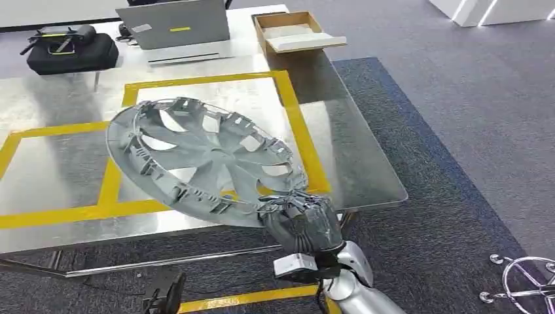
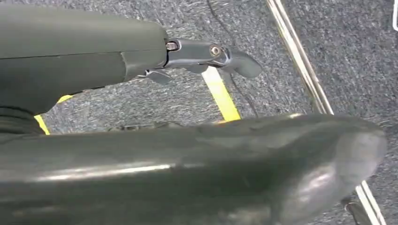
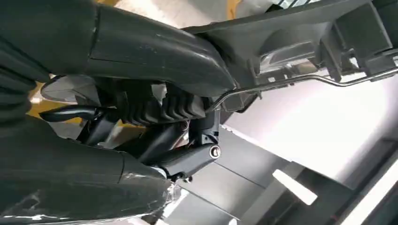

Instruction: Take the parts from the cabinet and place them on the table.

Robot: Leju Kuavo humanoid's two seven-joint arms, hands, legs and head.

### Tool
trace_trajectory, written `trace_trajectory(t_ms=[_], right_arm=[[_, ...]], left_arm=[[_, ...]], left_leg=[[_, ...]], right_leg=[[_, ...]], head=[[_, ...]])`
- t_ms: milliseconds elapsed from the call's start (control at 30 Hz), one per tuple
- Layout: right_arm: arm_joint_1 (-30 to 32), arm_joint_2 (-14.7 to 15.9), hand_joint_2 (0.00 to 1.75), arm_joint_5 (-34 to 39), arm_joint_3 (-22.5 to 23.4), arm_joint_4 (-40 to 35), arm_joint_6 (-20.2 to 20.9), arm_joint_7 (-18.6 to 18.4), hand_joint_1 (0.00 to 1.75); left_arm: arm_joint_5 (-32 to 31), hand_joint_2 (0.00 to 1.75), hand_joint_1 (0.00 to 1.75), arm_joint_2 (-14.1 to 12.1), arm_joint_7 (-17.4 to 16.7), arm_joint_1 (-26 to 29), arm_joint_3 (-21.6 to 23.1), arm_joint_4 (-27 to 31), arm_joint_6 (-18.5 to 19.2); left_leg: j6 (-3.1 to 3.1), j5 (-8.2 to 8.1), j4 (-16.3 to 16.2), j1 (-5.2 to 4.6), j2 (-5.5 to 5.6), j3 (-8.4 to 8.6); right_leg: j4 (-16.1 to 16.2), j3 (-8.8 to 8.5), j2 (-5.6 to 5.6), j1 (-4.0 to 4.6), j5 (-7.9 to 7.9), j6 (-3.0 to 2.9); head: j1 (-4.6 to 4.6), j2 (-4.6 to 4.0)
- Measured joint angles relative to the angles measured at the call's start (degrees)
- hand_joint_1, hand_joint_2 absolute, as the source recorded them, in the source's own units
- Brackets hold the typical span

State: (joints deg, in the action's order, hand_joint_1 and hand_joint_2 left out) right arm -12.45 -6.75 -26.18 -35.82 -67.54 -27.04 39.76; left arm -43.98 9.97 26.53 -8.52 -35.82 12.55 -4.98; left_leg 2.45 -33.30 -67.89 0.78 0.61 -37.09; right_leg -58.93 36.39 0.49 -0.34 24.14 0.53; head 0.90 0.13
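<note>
A large grey wheel cover [image 1: 203, 160] hangs tilted over the steel table [image 1: 353, 150], its ribbed inner side facing up. My right hand [image 1: 302, 219] grips its near rim just past the table's front edge. In the right wrist view the fingers [image 3: 155, 51] wrap the cover's rim [image 3: 300, 42] with its wire ring. My left hand [image 2: 141, 51] hangs low over grey carpet with its fingers apart and nothing in it.
Yellow tape [image 1: 298, 124] marks a square on the table. At the back stand a grey laptop [image 1: 177, 26], a black case [image 1: 72, 52] and an open cardboard box [image 1: 294, 31]. A chrome stool or chair base with casters stands on the carpet at right.
</note>
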Motion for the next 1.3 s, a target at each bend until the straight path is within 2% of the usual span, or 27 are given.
trace_trajectory(t_ms=[33,67,100,133,200,233,267,367,400,467,533,567,600,633,700,733,767,867,933,967,1033,1067,1100,1167,1233,1267,1300], right_arm=[[-0.24,0.00,1.75,-0.40,-0.31,0.50,-0.20,0.00,1.75],[-0.42,0.00,1.75,-0.59,-0.44,0.99,-0.20,0.00,1.75],[-0.49,0.00,1.75,-0.77,-0.61,1.58,-0.20,-0.04,1.75],[-0.52,0.00,1.75,-0.83,-0.77,2.14,-0.13,-0.19,1.75],[-0.88,0.00,1.75,-0.90,-0.85,3.13,0.48,-0.85,1.75],[-1.25,0.00,1.75,-0.77,-0.85,3.66,0.92,-1.14,1.75],[-1.67,0.00,1.75,-0.68,-0.83,4.05,1.22,-1.40,1.75],[-1.92,0.00,1.75,-0.68,-0.85,5.12,1.83,-1.68,1.75],[-1.95,0.00,1.75,-0.92,-0.85,5.40,1.86,-1.77,1.75],[-2.08,0.00,1.75,-2.26,-0.92,5.93,1.40,-1.99,1.75],[-2.11,-0.17,1.75,-3.74,-1.03,6.54,-0.17,-2.01,1.75],[-2.14,-0.50,1.75,-4.35,-1.03,7.06,-1.18,-2.18,1.75],[-2.33,-1.09,1.75,-4.81,-1.05,7.76,-1.90,-2.58,1.75],[-2.74,-1.69,1.75,-4.92,-1.14,8.42,-2.03,-2.97,1.75],[-4.03,-2.93,1.75,-4.02,-1.38,9.71,-0.96,-3.45,1.75],[-4.61,-3.38,1.75,-3.09,-1.46,10.12,-0.05,-3.50,1.75],[-5.22,-3.81,1.75,-2.32,-1.69,10.50,0.72,-3.43,1.75],[-5.40,-4.55,1.75,-1.01,-1.82,11.33,1.99,-3.41,1.75],[-5.56,-4.76,1.75,-0.57,-1.82,11.94,2.73,-3.48,1.75],[-5.67,-4.92,1.75,-0.37,-1.82,12.24,3.13,-3.45,1.75],[-5.74,-5.20,1.75,0.17,-1.82,12.90,3.82,-3.04,1.75],[-5.74,-5.25,1.75,0.44,-1.82,13.25,4.13,-2.91,1.75],[-5.77,-5.27,1.75,0.48,-1.84,13.64,4.35,-2.78,1.75],[-5.86,-5.40,1.75,0.52,-2.10,14.06,4.70,-2.60,1.75],[-6.18,-5.81,1.75,0.74,-2.19,14.40,4.72,-2.60,1.75],[-6.54,-5.86,1.75,0.92,-2.21,14.62,4.70,-2.58,1.75],[-6.81,-5.86,1.75,1.03,-2.21,14.78,4.61,-2.51,1.75]], left_arm=[[0.06,0.00,0.00,-0.09,-0.02,0.06,0.00,0.00,0.15],[0.18,0.00,0.00,-0.11,-0.13,0.11,0.00,0.00,0.29],[0.17,0.00,0.00,-0.22,-0.33,0.12,0.00,0.00,0.46],[0.17,0.00,0.00,-0.30,-0.42,0.10,0.00,0.00,0.55],[0.15,0.00,0.00,-0.37,-0.50,0.02,0.00,0.00,0.64],[0.09,0.00,0.00,-0.37,-0.50,-0.04,0.00,0.00,0.70],[0.07,0.00,0.00,-0.35,-0.52,-0.23,0.02,0.00,0.81],[0.00,0.00,0.00,-0.35,-0.70,-0.11,0.07,0.00,0.81],[0.00,0.00,0.00,-0.31,-0.70,-0.13,0.09,0.00,0.81],[0.00,0.00,0.00,-0.31,-0.72,-0.27,0.15,0.00,0.81],[0.31,0.00,0.00,-0.33,-0.72,-0.22,0.11,0.00,0.83],[0.63,0.00,0.00,-0.39,-0.94,-0.12,0.09,0.00,0.96],[0.79,0.00,0.00,-0.50,-1.35,-0.03,0.04,0.00,1.20],[0.79,0.00,0.00,-0.63,-1.84,0.07,0.04,0.00,1.38],[0.52,0.00,0.00,-0.85,-2.41,0.21,0.02,0.00,1.77],[0.26,0.00,0.00,-0.87,-2.43,0.22,0.02,0.00,1.88],[0.17,0.00,0.00,-0.96,-2.40,0.05,0.02,0.00,2.06],[0.15,0.00,0.00,-1.07,-2.19,-0.03,0.02,0.00,2.47],[0.22,0.00,0.00,-1.18,-2.03,-0.32,0.02,0.04,2.60],[0.31,0.00,0.00,-1.16,-2.05,-0.55,0.02,0.04,2.67],[0.48,0.00,0.00,-1.20,-2.10,-0.82,0.02,0.04,2.69],[0.52,0.00,0.00,-1.18,-2.14,-0.74,0.02,0.04,2.69],[0.61,0.00,0.00,-1.18,-2.14,-0.61,0.02,0.04,2.71],[0.63,0.00,0.00,-1.25,-2.12,-0.43,0.02,0.04,2.54],[0.68,0.00,0.00,-1.33,-2.08,-0.46,0.02,0.04,2.34],[0.57,0.00,0.00,-1.33,-2.03,-0.50,0.02,0.04,2.27],[0.30,0.00,0.00,-1.29,-2.05,-0.65,0.04,0.04,2.21]], left_leg=[[0.08,-1.75,-4.77,-0.02,0.00,-2.46],[0.14,-2.18,-7.71,-0.03,0.00,-4.18],[0.16,-1.06,-7.65,-0.02,0.00,-4.48],[0.13,1.14,-5.39,0.00,0.00,-3.71],[0.07,6.87,4.57,0.10,-0.06,0.82],[0.09,7.85,8.58,0.18,-0.17,2.70],[-0.23,7.22,10.13,0.00,0.03,3.26],[-1.43,7.36,9.71,-0.22,0.10,2.89],[-1.86,7.62,9.90,0.15,0.07,2.97],[-2.51,7.61,9.90,0.24,0.06,3.07],[-2.62,7.59,9.88,0.21,0.06,3.05],[-2.64,7.56,9.87,0.17,0.06,3.08],[-2.68,7.51,9.87,0.15,0.06,3.14],[-2.70,7.46,9.86,0.15,0.07,3.24],[-2.47,7.21,9.86,0.18,0.08,3.66],[-2.22,7.04,9.86,0.16,0.09,3.81],[-1.87,6.93,9.65,-0.24,0.13,3.48],[-0.85,7.51,10.31,0.06,0.15,3.53],[-0.13,6.73,9.85,0.15,0.00,3.48],[-0.01,4.96,7.39,0.05,-0.03,2.30],[0.16,0.82,-2.35,0.07,-0.03,-2.61],[0.17,0.04,-6.22,0.05,-0.03,-4.67],[0.20,0.40,-7.71,0.06,-0.04,-5.78],[0.09,4.29,-3.63,0.07,-0.05,-4.05],[-0.15,9.84,6.60,0.13,-0.12,0.63],[-0.18,9.83,8.86,-0.04,-0.10,1.66],[-0.67,8.94,10.13,0.05,-0.10,2.00]], right_leg=[[0.00,0.00,0.01,0.02,0.06,-0.09],[-0.01,-0.01,0.02,0.03,0.07,-0.10],[-0.01,-0.08,0.04,0.02,0.07,-0.10],[-0.02,-0.13,0.06,0.01,0.07,-0.08],[-0.05,-0.40,0.14,-0.11,0.15,0.12],[-0.10,-0.47,0.14,-0.02,0.21,0.52],[-0.61,-0.10,0.20,0.46,0.35,0.85],[0.13,-0.28,0.12,0.28,-0.09,1.63],[-0.02,-0.21,0.13,0.26,0.06,1.92],[-4.06,1.86,-0.09,0.21,2.82,2.55],[-13.86,6.42,-0.09,0.17,7.03,2.79],[-17.64,8.31,-0.09,0.17,8.13,2.80],[-18.45,8.95,-0.09,0.18,7.75,2.67],[-16.45,7.99,-0.09,0.18,6.02,2.50],[-6.41,3.05,-0.10,0.18,0.96,2.13],[-1.73,0.68,-0.11,0.17,-0.46,1.97],[-0.41,-0.52,-0.04,0.31,0.53,1.83],[-0.57,-0.04,0.09,0.63,0.33,0.98],[0.21,-0.47,0.04,0.17,-0.04,0.27],[0.29,-0.49,-0.02,0.15,-0.04,-0.11],[0.41,-0.47,0.21,0.23,1.06,-0.96],[0.41,-0.63,0.19,0.27,1.26,-1.02],[0.41,-0.95,0.19,0.29,1.42,-0.98],[0.35,-1.81,0.12,0.28,1.23,-0.63],[0.29,-2.66,0.22,0.21,1.49,-0.15],[-0.09,-2.48,0.28,0.78,1.80,0.30],[-0.22,-2.07,0.36,0.76,1.77,0.50]], head=[[-0.02,0.00],[0.02,0.02],[-0.02,0.00],[0.00,0.00],[0.00,0.00],[0.00,0.00],[0.09,0.00],[-0.07,0.00],[0.09,0.00],[-0.57,0.00],[-0.57,0.00],[-0.52,0.00],[-0.55,0.00],[-0.52,0.00],[-0.50,0.00],[-0.57,0.00],[-0.50,0.00],[-0.39,0.00],[-0.33,0.00],[0.02,0.00],[0.09,0.00],[0.09,0.00],[0.07,0.00],[0.07,0.02],[0.11,0.00],[0.15,0.00],[0.17,0.00]])
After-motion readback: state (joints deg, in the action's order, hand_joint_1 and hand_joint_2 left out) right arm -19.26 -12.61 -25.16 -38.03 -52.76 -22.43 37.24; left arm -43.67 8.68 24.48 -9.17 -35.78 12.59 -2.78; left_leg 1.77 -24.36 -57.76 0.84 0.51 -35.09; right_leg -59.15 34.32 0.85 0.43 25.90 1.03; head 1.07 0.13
